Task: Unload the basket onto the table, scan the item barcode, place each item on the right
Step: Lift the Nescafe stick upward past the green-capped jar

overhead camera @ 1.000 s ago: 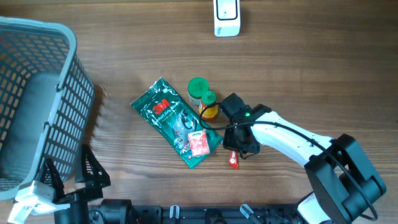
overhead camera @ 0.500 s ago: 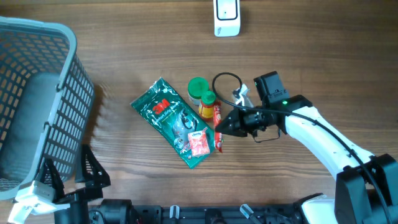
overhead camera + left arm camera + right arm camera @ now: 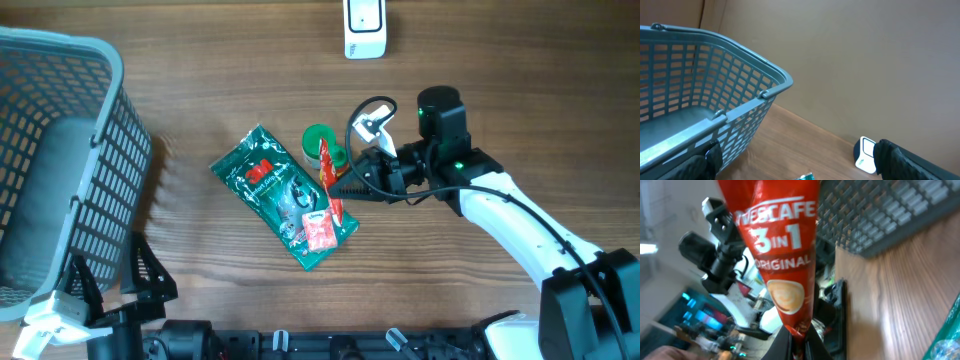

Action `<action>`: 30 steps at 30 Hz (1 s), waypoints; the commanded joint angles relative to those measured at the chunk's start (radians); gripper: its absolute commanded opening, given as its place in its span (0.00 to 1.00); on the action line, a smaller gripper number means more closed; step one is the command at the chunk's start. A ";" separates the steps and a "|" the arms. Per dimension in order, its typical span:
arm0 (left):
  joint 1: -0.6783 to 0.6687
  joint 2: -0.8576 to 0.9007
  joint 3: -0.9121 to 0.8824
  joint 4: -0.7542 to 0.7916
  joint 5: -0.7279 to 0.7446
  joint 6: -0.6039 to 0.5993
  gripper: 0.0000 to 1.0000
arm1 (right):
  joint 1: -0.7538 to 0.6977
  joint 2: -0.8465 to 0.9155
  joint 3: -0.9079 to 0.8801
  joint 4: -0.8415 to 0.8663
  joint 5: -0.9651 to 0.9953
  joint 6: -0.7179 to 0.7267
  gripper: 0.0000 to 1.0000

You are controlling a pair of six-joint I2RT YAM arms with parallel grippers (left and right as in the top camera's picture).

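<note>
The red sachet (image 3: 327, 180) has swung up high above the green-lidded jar (image 3: 316, 139), its end pinched between the right fingers (image 3: 355, 183). The left fingers (image 3: 900, 161) gape wide, empty.

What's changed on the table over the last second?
The right gripper, shut on the red Nescafe coffee sachet, raised it off the wooden table and swung it away from the robot and leftward, above the green-capped jar. The green foil pouch, jar, grey plastic mesh basket and white scanner stayed put.
</note>
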 commanded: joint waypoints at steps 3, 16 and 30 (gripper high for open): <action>-0.005 -0.005 -0.001 0.002 -0.009 -0.005 1.00 | 0.021 -0.027 0.009 0.525 -0.062 0.301 0.04; -0.005 -0.005 -0.001 0.001 -0.009 -0.004 1.00 | 0.023 -0.027 0.009 1.276 -0.053 0.550 0.04; -0.005 -0.005 -0.001 0.002 -0.009 -0.005 1.00 | 0.019 -0.025 0.009 1.286 0.426 -0.444 0.04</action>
